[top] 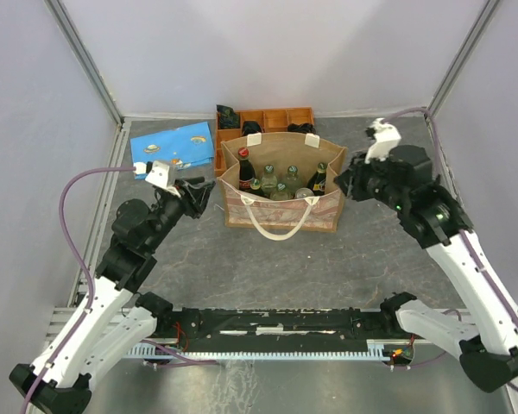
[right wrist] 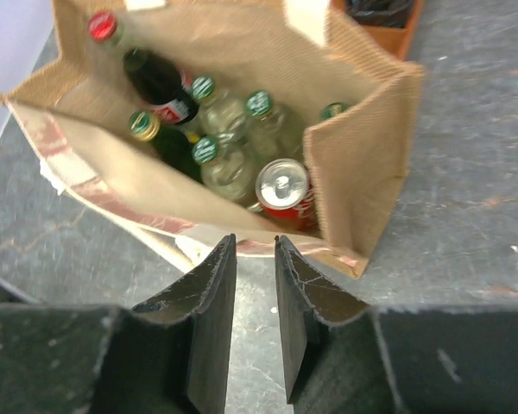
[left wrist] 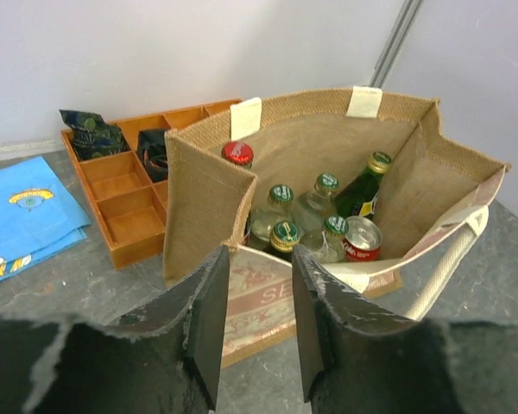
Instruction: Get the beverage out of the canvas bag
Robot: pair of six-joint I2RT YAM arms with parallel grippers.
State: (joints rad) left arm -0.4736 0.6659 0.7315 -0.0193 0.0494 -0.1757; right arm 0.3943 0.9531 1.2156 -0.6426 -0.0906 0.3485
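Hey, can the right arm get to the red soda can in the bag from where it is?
Probably yes: the red can stands uncovered in the open canvas bag, at the end nearest the right gripper; the jaws would likely need to part wider.

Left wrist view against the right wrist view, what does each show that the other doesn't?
Only the left wrist view shows the blue cloth and the orange tray's open compartments. Only the right wrist view shows the red-capped bottle's dark body; the left sees just its cap. Both show the canvas bag, green-capped bottles and the red can.
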